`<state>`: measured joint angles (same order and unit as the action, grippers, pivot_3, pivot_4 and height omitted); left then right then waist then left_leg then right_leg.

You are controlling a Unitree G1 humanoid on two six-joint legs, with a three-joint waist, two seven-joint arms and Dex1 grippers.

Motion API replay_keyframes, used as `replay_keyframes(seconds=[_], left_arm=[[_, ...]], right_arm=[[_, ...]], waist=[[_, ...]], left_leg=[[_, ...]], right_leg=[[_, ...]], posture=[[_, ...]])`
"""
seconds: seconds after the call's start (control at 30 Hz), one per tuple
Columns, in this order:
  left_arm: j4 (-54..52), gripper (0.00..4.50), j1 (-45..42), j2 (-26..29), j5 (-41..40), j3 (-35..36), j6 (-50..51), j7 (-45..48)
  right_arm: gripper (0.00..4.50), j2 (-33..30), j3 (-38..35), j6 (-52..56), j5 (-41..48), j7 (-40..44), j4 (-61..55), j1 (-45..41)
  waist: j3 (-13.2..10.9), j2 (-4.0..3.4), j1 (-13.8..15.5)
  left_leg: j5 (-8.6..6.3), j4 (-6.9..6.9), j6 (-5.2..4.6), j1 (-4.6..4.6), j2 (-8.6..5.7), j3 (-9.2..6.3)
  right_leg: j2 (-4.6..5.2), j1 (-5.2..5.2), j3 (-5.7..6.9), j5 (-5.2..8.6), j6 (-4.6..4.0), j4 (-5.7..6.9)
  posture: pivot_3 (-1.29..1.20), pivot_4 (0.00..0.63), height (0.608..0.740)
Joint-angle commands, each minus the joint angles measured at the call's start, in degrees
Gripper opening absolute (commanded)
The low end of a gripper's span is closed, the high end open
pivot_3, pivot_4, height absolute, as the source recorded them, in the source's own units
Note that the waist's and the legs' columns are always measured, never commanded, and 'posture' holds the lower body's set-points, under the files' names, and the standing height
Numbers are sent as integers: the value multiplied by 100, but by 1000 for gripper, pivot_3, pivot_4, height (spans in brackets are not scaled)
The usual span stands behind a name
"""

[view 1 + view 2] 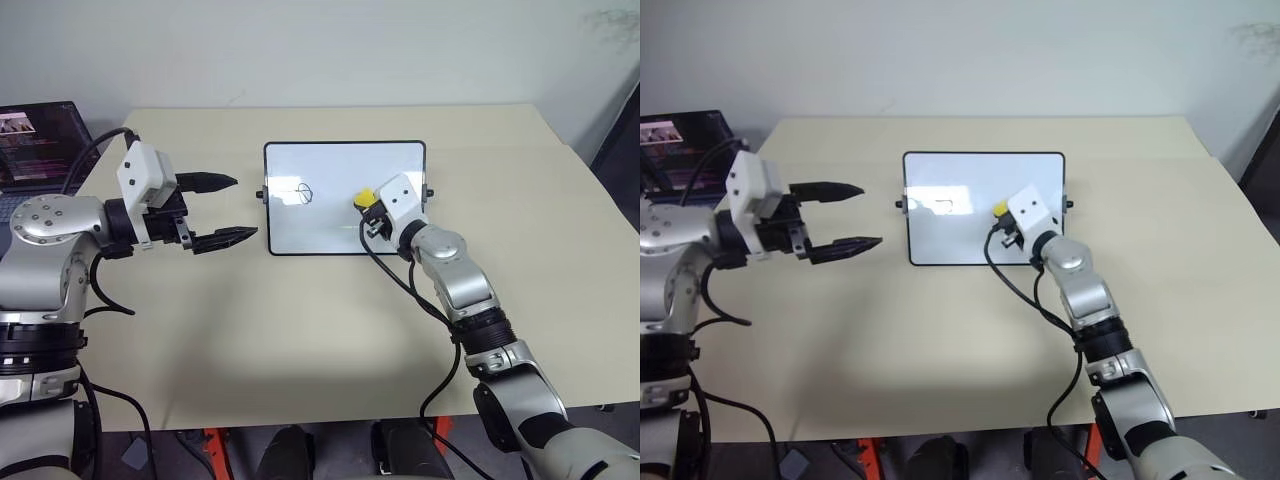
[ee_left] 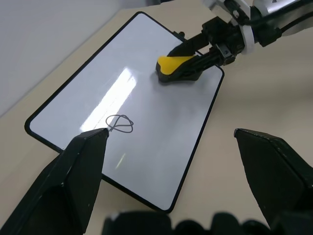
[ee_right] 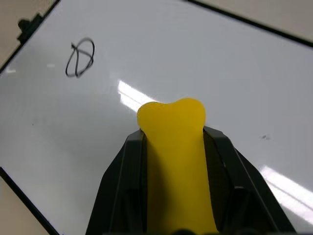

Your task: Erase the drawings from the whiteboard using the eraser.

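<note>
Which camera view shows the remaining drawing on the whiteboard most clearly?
The right wrist view shows the drawing best: a crossed oval, close and unobstructed on the whiteboard. The left wrist view shows it smaller and slanted, just above one finger of the left tool. Both eye views show it as a tiny mark.

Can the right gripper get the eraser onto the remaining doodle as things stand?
Probably yes. The right gripper holds the eraser on the whiteboard, and bare board lies between it and the doodle. The left gripper stands open beside the board, apart.
</note>
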<state>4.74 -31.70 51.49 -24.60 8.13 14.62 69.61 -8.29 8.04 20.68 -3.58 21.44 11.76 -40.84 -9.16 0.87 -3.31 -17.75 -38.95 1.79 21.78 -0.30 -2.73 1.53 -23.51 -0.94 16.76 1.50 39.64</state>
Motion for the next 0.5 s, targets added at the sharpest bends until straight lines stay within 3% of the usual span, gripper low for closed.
replay_keyframes(seconds=[0.03, 0.17, 0.5], left_arm=[[-37, 4500, -114, 39, 2, 70, -96, 38], [-36, 4500, -96, 47, 1, 77, -98, 42], [3, 4500, -163, 67, 34, 69, -96, 65]], right_arm=[[1239, 44, -112, 378, 220, 30, -739, 33], [1239, 117, -62, 734, 326, -14, -1175, 155], [1239, 175, -44, 637, 321, -92, -910, 9]], waist=[[0, 0, -4], [0, 0, 2], [0, 0, 3]], left_leg=[[0, 1, 0, 0, 0, 0], [0, 3, 0, 4, 1, -3], [0, 3, 0, 4, 0, -2]], right_leg=[[0, 0, -1, 0, 0, -2], [0, 0, 2, 0, 0, -8], [-2, 0, 1, 0, 0, -10]], posture=[[0, 150, 740], [0, 150, 740], [0, 150, 740]])
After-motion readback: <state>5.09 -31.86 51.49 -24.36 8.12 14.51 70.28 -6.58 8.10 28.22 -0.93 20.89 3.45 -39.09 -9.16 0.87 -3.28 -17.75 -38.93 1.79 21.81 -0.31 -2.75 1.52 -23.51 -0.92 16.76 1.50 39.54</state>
